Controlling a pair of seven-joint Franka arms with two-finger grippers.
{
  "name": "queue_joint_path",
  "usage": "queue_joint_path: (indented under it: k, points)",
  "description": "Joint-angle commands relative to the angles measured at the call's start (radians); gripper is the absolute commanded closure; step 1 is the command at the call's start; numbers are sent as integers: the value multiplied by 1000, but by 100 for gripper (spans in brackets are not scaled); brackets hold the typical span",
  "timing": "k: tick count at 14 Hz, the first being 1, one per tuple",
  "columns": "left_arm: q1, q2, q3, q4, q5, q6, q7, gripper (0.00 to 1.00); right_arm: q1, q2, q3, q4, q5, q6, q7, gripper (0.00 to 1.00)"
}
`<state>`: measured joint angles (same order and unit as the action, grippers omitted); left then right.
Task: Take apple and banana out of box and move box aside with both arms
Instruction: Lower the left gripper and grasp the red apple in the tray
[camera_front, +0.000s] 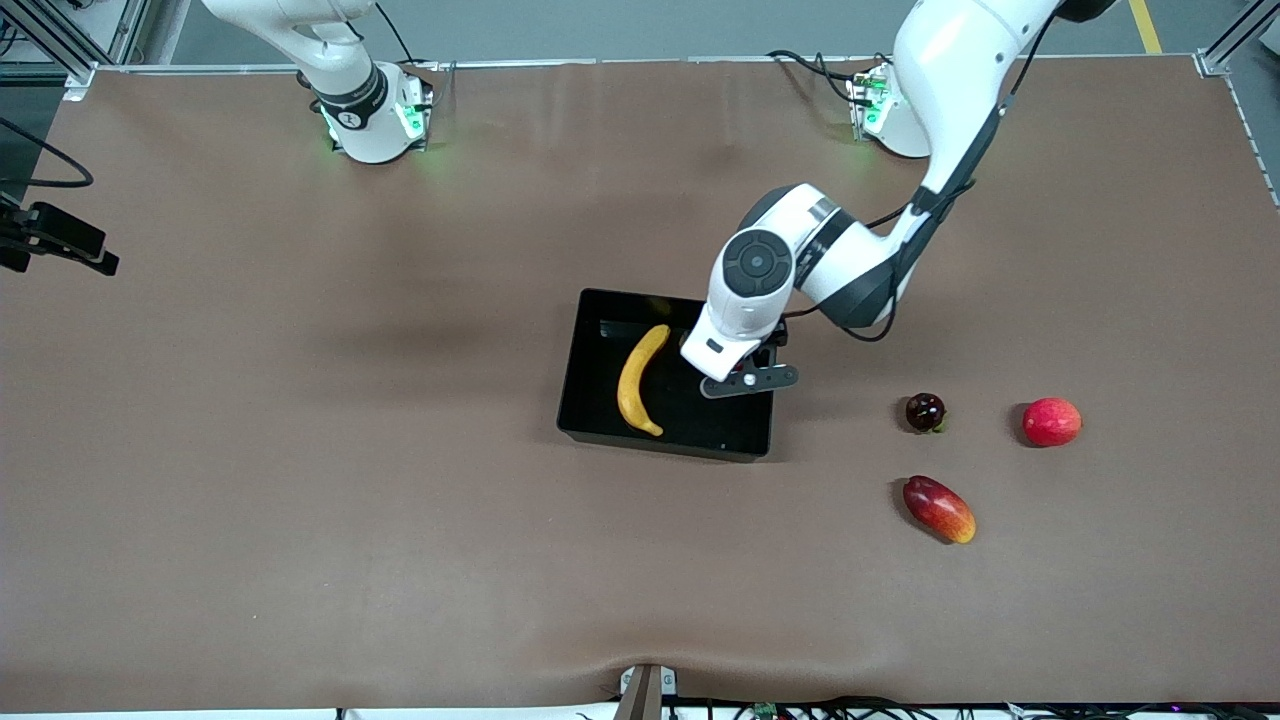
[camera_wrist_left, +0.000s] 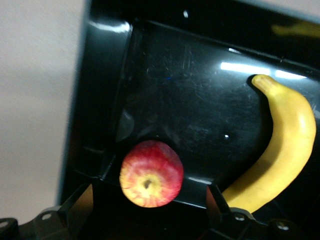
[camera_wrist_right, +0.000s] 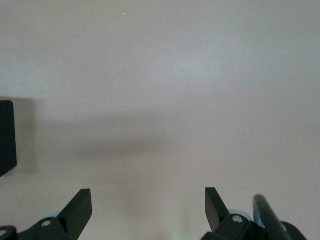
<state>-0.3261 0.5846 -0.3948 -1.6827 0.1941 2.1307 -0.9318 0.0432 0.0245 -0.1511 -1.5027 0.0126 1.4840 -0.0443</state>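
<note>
The black box (camera_front: 590, 400) sits mid-table with the yellow banana (camera_front: 640, 380) lying in it. My left gripper (camera_front: 745, 375) is low over the box's end toward the left arm and hides the apple in the front view. In the left wrist view the red apple (camera_wrist_left: 151, 173), yellow dimple up, lies on the box (camera_wrist_left: 95, 100) floor between my left gripper's (camera_wrist_left: 148, 200) spread fingers, with a gap on each side. The banana (camera_wrist_left: 285, 145) lies beside it. My right gripper (camera_wrist_right: 148, 205) is open and empty over bare table, at the edge of the front view.
A red-orange mango (camera_front: 939, 509), a pinkish-red round fruit (camera_front: 1052, 421) and a small dark red fruit (camera_front: 925, 412) lie toward the left arm's end. My right gripper (camera_front: 60, 240) juts in at the right arm's end.
</note>
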Motion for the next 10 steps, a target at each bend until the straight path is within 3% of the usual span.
queue_joint_path:
  k: [1,10]
  points:
    - [-19,40,2,26,28,17,-73,0,-37,11,15,16,-13,1,-8,0]
    - [-51,92,13,12,105,8,-107,0,-49,18,15,16,-10,2,-8,0]
